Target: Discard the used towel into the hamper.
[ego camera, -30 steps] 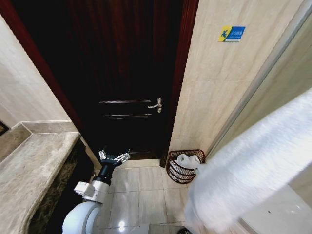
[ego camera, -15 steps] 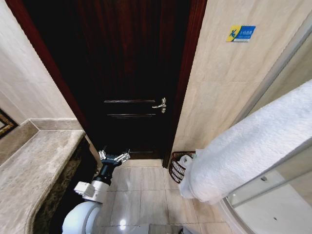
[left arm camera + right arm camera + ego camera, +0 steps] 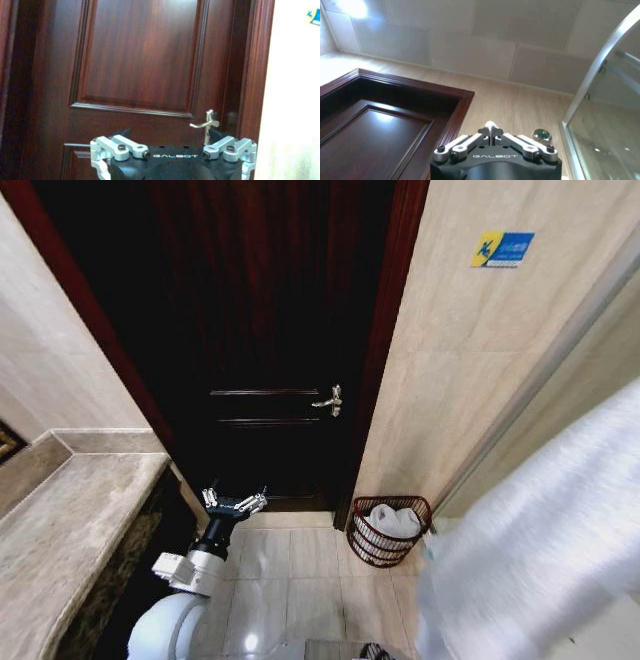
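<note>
While the hamper (image 3: pixel 390 531), a small round dark red-brown basket of thin open ribs, sits on the pale floor tiles (image 3: pixel 300 580) against the beige tiled wall (image 3: pixel 470 370) just beside the dark wooden door (image 3: pixel 270 330), I read the job as only partly done. A white towel (image 3: pixel 395 522) already lies bunched inside that basket, but a second, large white fluffy towel (image 3: pixel 540 540) hangs across the right side of my head view, near the camera and above floor level, clearly not in the basket.

My right gripper (image 3: pixel 494 139) points up toward the ceiling panels (image 3: pixel 485 37) and the curved glass shower screen (image 3: pixel 605 93); its fingers are pressed together, with a small white tip poking out between them that I take to be a pinch of towel cloth, though I cannot be sure from so little. My judgement is that this arm carries the big towel aloft.

My left gripper (image 3: pixel 233 502) waits low in front of the door, fingers (image 3: pixel 115 144) spread wide and holding nothing, its wrist camera facing the silver lever handle (image 3: pixel 207 122). A grey-brown marble counter (image 3: pixel 60 530) runs along my left.

What remains, as I judge it: bring the hanging towel over the basket rim and release it.
</note>
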`<state>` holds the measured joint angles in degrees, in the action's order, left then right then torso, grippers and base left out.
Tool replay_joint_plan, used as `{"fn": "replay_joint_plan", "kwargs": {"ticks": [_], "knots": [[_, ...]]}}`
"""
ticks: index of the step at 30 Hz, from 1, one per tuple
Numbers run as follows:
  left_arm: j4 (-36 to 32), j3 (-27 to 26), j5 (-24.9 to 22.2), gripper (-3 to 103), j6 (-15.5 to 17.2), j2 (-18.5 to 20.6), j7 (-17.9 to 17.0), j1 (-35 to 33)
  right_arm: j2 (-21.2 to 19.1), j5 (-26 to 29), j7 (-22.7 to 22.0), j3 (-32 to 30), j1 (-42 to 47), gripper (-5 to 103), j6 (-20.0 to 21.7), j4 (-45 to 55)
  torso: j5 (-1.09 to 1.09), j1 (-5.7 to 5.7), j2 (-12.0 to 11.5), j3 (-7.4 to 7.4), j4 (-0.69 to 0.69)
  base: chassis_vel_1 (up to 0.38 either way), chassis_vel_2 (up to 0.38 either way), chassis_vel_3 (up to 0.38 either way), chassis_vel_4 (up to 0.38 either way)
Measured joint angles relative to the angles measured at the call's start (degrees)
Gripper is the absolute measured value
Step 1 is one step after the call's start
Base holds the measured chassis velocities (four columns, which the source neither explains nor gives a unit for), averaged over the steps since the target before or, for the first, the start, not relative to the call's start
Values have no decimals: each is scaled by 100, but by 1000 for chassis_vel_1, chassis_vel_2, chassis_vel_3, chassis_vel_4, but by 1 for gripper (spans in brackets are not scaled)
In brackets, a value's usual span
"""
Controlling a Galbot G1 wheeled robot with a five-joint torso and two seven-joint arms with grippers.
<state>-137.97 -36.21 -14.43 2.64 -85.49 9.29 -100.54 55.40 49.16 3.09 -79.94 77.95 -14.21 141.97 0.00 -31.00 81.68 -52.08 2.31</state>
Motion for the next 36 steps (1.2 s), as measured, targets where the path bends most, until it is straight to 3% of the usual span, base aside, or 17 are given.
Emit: {"fn": "replay_joint_plan", "kwargs": {"ticks": [5, 17, 36], "knots": [[0, 0, 0, 100, 0, 0, 0, 0, -7, 19, -49, 36, -12, 2, -102, 1, -1, 4, 0, 2, -7, -37, 36, 19, -11], [0, 0, 0, 100, 0, 0, 0, -2, -49, 11, -46, -4, -44, 2, -13, -15, 0, 10, 3, 3, -3, 26, -7, -15, 14], [0, 0, 0, 100, 0, 0, 0, -1, -44, 37, -77, 54, -48, 2, 12, -7, 0, 2, 0, 1, -4, -98, 95, 102, -92]]}}
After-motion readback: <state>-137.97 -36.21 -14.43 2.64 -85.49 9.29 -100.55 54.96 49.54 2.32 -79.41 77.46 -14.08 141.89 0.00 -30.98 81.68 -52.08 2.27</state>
